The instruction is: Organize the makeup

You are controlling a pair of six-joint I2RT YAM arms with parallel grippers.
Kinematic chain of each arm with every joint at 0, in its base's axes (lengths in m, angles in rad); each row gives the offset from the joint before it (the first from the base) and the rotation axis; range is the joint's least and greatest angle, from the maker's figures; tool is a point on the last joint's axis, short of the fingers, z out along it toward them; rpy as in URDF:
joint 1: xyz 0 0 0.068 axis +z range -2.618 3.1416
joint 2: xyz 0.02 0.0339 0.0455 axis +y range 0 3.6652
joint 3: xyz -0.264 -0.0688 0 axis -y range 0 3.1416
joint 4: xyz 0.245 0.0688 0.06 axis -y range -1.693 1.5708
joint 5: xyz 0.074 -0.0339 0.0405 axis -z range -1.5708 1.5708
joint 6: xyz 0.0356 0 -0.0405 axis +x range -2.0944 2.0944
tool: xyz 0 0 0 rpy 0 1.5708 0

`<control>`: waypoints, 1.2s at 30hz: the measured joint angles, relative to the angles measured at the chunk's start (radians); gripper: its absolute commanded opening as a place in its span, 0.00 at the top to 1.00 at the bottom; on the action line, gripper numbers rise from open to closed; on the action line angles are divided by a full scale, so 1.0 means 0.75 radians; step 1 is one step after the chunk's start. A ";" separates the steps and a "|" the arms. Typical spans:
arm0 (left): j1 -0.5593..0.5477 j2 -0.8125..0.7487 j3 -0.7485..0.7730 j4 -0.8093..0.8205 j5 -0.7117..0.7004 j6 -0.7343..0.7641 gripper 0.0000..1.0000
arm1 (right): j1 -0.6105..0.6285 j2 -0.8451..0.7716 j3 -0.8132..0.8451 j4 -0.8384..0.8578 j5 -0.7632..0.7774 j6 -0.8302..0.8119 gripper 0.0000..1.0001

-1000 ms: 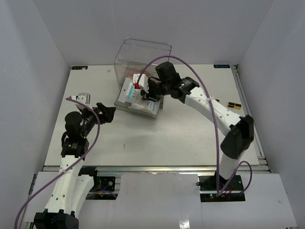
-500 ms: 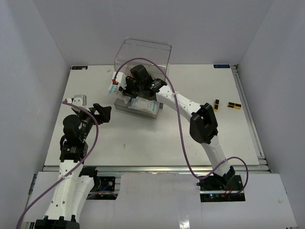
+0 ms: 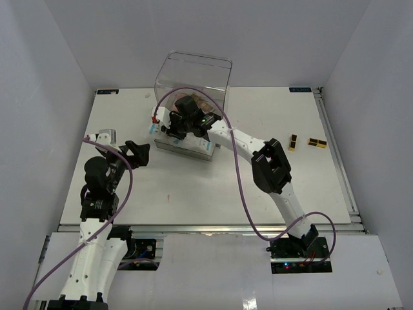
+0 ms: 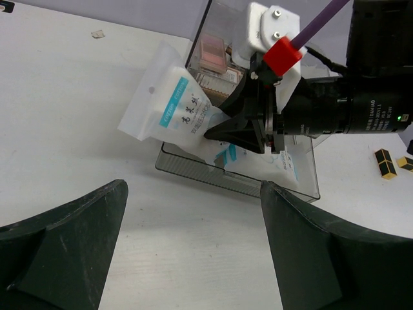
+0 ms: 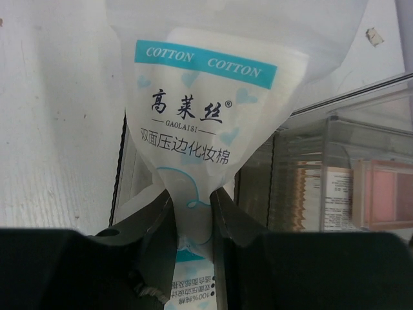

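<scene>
My right gripper point(image 5: 192, 213) is shut on the lower end of a white-and-blue cotton pad packet point(image 5: 200, 123). The packet point(image 4: 171, 106) hangs tilted over the left end of the dark drawer tray point(image 4: 213, 177), in front of the clear box point(image 4: 222, 39). A second packet point(image 4: 274, 165) lies in the tray under the gripper point(image 4: 216, 132). A pink palette point(image 5: 384, 194) stands inside the box. My left gripper point(image 4: 193, 245) is open over bare table, short of the tray. Two small gold-and-black palettes point(image 3: 293, 142) lie on the table to the right.
The clear box point(image 3: 193, 74) stands at the back centre with its drawer tray point(image 3: 197, 150) pulled out toward me. The right arm's purple cable point(image 3: 232, 161) loops over the middle of the table. White walls close in the left, right and back sides.
The right arm has swung left and folded in over the tray, carrying the packet to the tray's left end. The left gripper has barely shifted.
</scene>
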 measured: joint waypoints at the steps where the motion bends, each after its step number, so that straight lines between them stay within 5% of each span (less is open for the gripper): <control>1: 0.000 0.000 0.000 0.000 0.000 0.000 0.05 | 0.000 0.006 0.000 -0.005 0.000 -0.006 0.71; 14: 0.000 0.000 0.000 0.000 0.001 0.000 0.05 | -0.049 -0.042 -0.088 -0.079 -0.016 -0.086 0.69; 17: 0.000 0.001 0.000 0.000 0.001 0.000 0.05 | -0.065 -0.057 -0.101 -0.105 -0.019 -0.099 0.61; 20: 0.000 0.001 0.000 0.000 0.002 0.000 0.05 | -0.073 -0.064 -0.103 -0.126 -0.020 -0.103 0.39; 24: 0.000 0.002 0.000 0.000 0.002 -0.001 0.05 | -0.070 -0.067 -0.103 -0.186 -0.038 -0.104 0.26; 36: 0.000 0.003 0.000 0.000 0.002 0.000 0.05 | -0.069 -0.110 -0.002 -0.287 -0.098 -0.021 0.22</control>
